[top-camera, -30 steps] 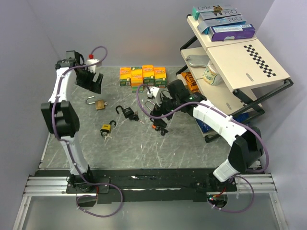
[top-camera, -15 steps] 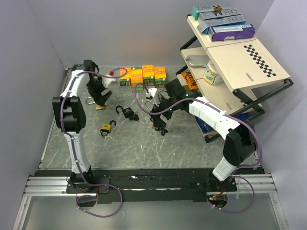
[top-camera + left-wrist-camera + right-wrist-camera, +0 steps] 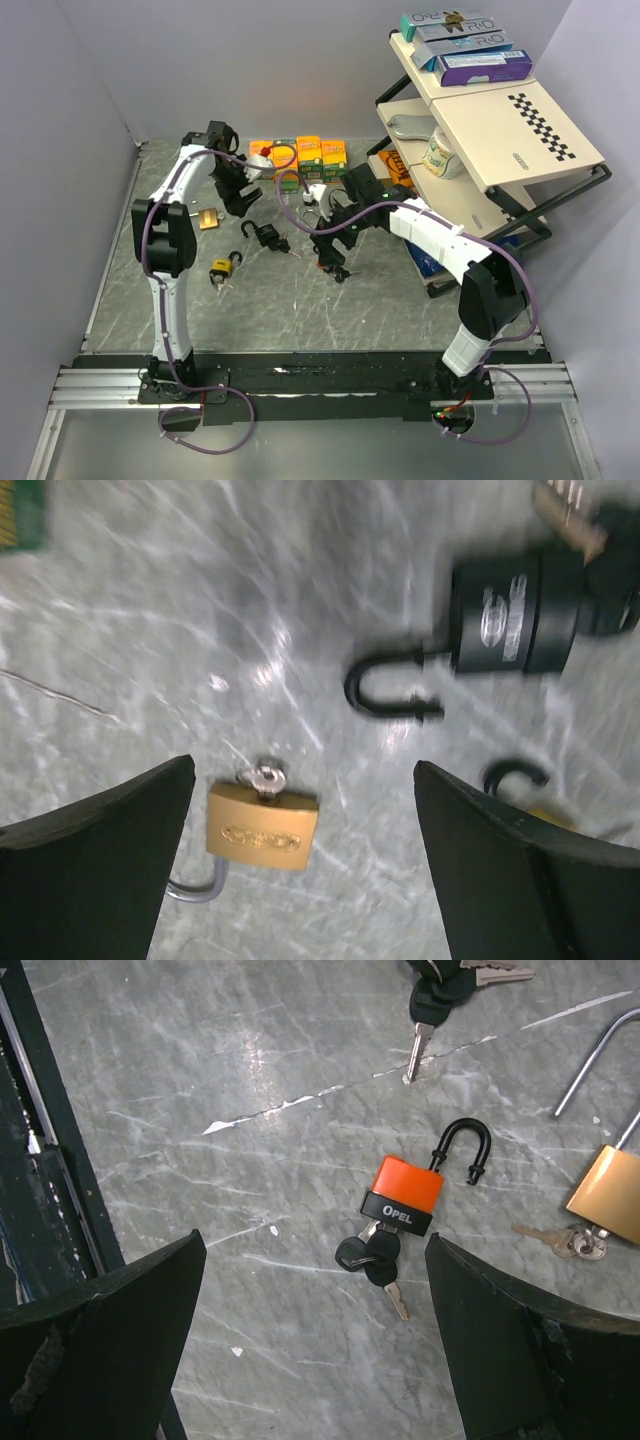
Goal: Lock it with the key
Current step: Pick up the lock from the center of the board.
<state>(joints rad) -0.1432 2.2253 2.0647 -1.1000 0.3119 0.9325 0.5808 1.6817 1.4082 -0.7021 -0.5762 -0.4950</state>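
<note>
The grey marbled table [image 3: 400, 310] holds several padlocks. I place everything from the orange padlock [image 3: 403, 1193], which I judge the likeliest one for this job. The right gripper [image 3: 333, 240] hangs directly over that lock, jaws spread wide with nothing between them. The left gripper [image 3: 243, 198], equally spread and empty, is well to the lock's left and farther back, above a black padlock [image 3: 515, 620] and a brass padlock [image 3: 263, 825].

The orange lock looks small, dense and rigid, with smooth sides. Pushed from one side, it would probably skate on the slick top. I would pinch it across the flat faces of the body, leaving both ends free. Its shackle [image 3: 462, 1148] stands open and should need pressing home. The key bunch [image 3: 368, 1253] at its base is thin and loose, so it is best gripped by the head of the key that appears to sit in the keyway.

Only the top view shows both arms and the whole spread, including a yellow padlock [image 3: 222, 270] left of the orange one, which there is a mere speck half under the gripper. The right wrist view alone gives its lettering, open shackle and keys. The left wrist view, though blurred, shows the black lock's shackle open and a small key [image 3: 266, 777] at the brass lock's base
</note>
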